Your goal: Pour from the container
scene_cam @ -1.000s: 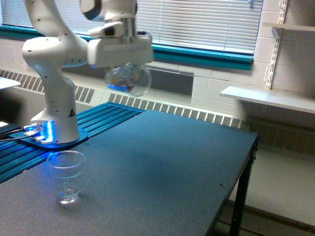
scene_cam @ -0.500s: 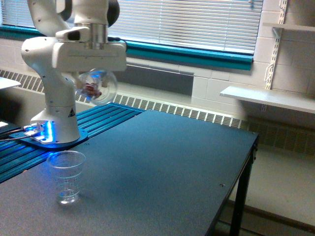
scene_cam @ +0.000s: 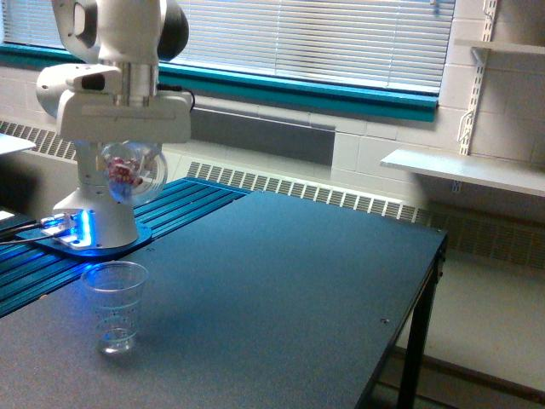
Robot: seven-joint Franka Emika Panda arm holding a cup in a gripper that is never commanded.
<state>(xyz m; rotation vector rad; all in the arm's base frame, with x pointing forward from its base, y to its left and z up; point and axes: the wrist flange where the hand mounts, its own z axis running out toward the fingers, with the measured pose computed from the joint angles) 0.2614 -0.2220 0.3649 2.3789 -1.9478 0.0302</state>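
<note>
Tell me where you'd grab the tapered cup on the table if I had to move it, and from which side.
Grip the cup around its upper wall, just under the rim, coming from above. It stands upright and alone on the table, mouth open, so nothing blocks a top approach. It widens toward the rim, so a high grip probably slips less. The pincer is shut on the container, so it isn't free now.

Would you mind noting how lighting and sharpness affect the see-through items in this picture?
Exterior view: soft overall; blue base light tints the tapered clear plastic cup on the dark table; the rounded clear plastic container under the tool is hazy, its reddish contents indistinct.
</note>
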